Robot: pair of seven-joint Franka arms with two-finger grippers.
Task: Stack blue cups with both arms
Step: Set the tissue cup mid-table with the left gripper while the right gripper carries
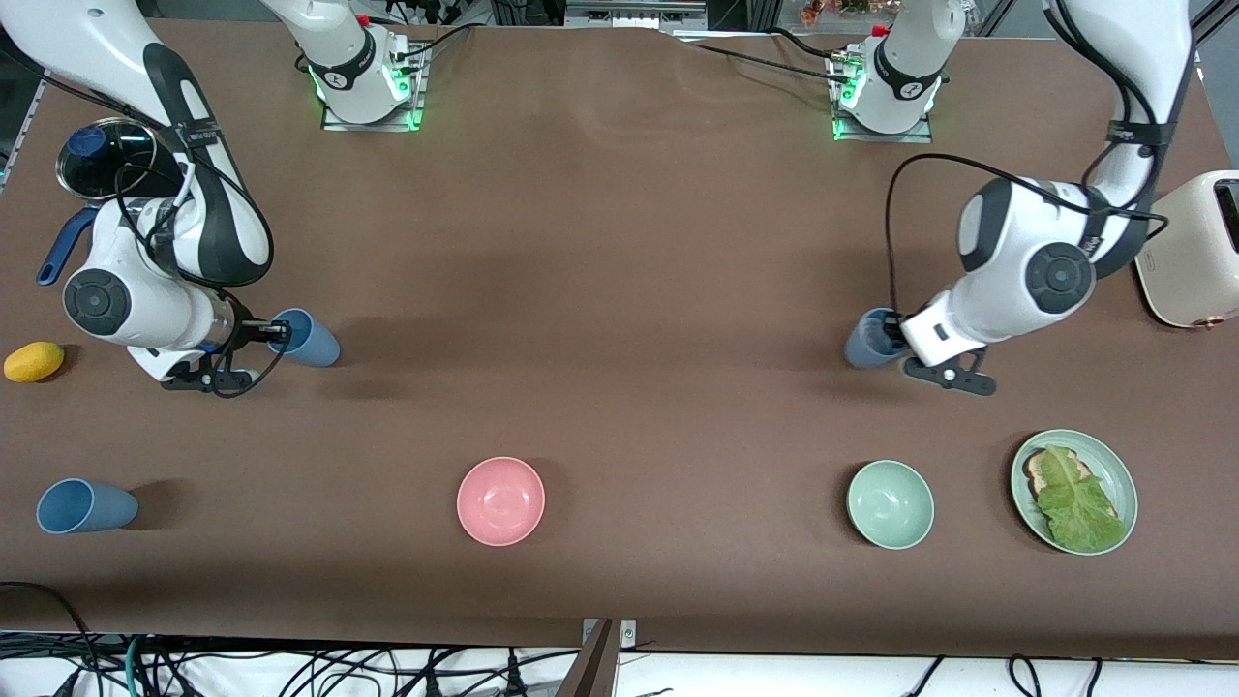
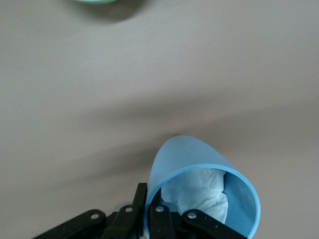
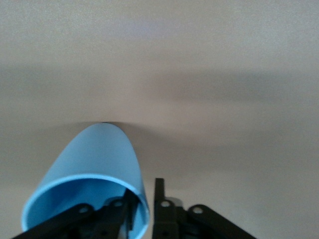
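Note:
My right gripper (image 1: 279, 332) is closing on the rim of a light blue cup (image 1: 308, 337) that stands upright on the table, toward the right arm's end. In the right wrist view one finger is inside the cup (image 3: 99, 154) and one outside, at my right gripper (image 3: 144, 194). My left gripper (image 1: 892, 339) is shut on the rim of a slate blue cup (image 1: 868, 340), held upright, toward the left arm's end. In the left wrist view this cup (image 2: 199, 159) holds crumpled white paper (image 2: 199, 191), with my left gripper (image 2: 151, 199) across its wall.
A third blue cup (image 1: 85, 505) stands upright at the right arm's end, near the front camera. A pink bowl (image 1: 500, 500), a pale green bowl (image 1: 890, 504) and a green plate (image 1: 1121, 481) with toast and lettuce stand nearer the camera. A toaster (image 1: 1195, 252), a yellow fruit (image 1: 34, 361) and a lidded pot (image 1: 106, 160) sit at the table's ends.

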